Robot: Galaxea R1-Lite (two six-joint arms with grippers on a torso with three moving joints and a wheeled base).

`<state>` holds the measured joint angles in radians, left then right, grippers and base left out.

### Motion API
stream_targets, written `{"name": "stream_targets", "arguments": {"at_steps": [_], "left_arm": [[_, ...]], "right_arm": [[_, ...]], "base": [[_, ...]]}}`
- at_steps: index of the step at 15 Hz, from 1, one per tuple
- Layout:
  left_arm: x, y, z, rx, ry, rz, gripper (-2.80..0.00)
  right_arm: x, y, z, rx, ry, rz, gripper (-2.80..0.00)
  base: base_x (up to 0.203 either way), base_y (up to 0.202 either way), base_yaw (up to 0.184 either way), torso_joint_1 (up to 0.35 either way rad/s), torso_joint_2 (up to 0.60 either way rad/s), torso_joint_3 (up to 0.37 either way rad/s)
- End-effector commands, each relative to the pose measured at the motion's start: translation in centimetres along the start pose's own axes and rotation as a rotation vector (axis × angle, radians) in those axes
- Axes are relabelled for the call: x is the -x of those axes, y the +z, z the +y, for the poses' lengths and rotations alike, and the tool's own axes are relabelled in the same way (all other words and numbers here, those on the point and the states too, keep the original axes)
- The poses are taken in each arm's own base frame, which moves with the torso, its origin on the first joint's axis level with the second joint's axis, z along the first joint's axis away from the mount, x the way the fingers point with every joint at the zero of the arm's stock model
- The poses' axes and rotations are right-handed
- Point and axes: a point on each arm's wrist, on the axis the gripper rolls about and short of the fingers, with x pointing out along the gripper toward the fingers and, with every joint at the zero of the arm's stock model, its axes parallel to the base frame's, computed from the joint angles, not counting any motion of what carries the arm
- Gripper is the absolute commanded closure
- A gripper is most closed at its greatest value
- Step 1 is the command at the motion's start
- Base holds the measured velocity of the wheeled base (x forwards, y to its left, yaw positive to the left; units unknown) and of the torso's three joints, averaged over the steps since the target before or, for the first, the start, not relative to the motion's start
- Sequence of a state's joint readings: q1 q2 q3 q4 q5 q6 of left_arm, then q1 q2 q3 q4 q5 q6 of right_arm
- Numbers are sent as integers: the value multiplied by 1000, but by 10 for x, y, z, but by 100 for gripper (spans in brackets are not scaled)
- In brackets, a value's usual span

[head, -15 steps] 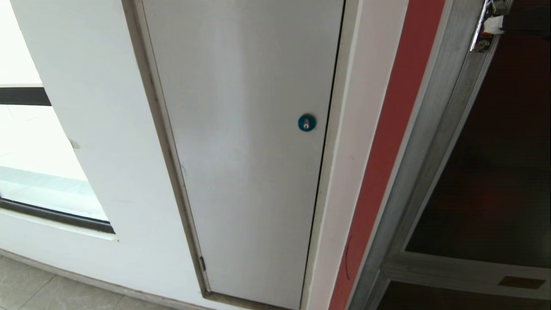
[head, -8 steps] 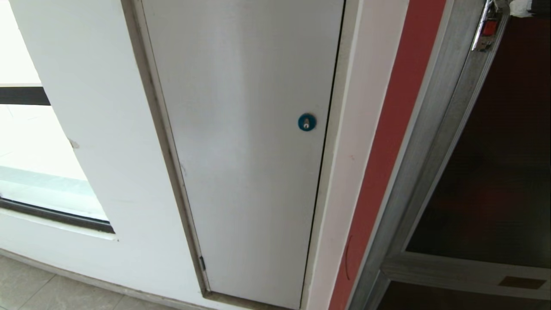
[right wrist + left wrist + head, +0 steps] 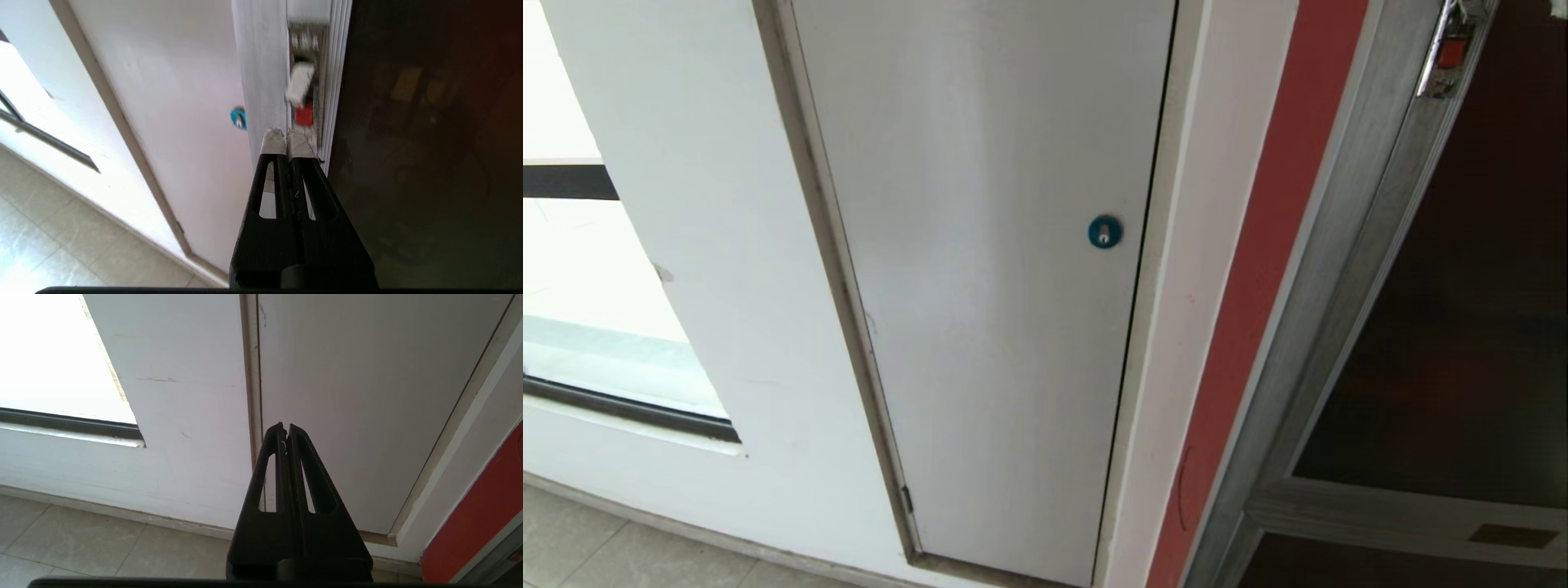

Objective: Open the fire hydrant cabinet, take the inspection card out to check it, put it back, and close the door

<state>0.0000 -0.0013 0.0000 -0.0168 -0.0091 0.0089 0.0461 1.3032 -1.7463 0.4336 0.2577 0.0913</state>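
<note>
- Head view: most of the shot is taken up by the plain grey-white door (image 3: 988, 278), with its round blue lock (image 3: 1104, 232) seen a bit toward 3 o'clock of centre.
- Off at 3 o'clock, a red strip (image 3: 1258, 269) is followed by the brushed-silver frame of the fire hydrant cabinet (image 3: 1347, 269), and the cabinet's dark glass door (image 3: 1462, 327) is found at the far 3 o'clock edge.
- The small red latch (image 3: 1451, 53) can be spotted up at roughly 1 o'clock, on the door's silver frame.
- A bright window (image 3: 596, 310) is seen at 9 o'clock and a bit of tiled floor (image 3: 588, 547) at 7 o'clock. Neither arm is caught in this view, and the inspection card can't be seen in any view.
- Left wrist view: the left gripper (image 3: 285, 428) is seen with its black fingers pressed together, nothing between them, pointed at the seam between the white wall (image 3: 184, 416) and the grey-white door, low near the floor.
- Right wrist view: the right gripper (image 3: 287, 136) is closed up too, empty, with its pale-tipped fingers (image 3: 273, 143) held right at the cabinet's silver frame, just short of the red latch. Contact with the frame can't be judged.
- A blurry white piece (image 3: 301, 81) is seen just past the latch, with the dark glass door alongside. The door looks shut.
</note>
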Motion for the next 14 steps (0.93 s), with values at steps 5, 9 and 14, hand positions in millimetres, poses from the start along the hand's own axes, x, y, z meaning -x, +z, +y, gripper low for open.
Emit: {"name": "stream_targets", "arguments": {"at_steps": [5,9,14], "left_arm": [[-1,-2,0,0,0,7,0],[-1,-2,0,0,0,7,0],[-1,-2,0,0,0,7,0]], "right_arm": [[-26,7,5,1,56,0,0],[-37,12,2,5,30,-13,0],[-45,8,0,0,17,12,0]], "base": [[0,0,0,0,0,0],[0,0,0,0,0,0],[0,0,0,0,0,0]]}}
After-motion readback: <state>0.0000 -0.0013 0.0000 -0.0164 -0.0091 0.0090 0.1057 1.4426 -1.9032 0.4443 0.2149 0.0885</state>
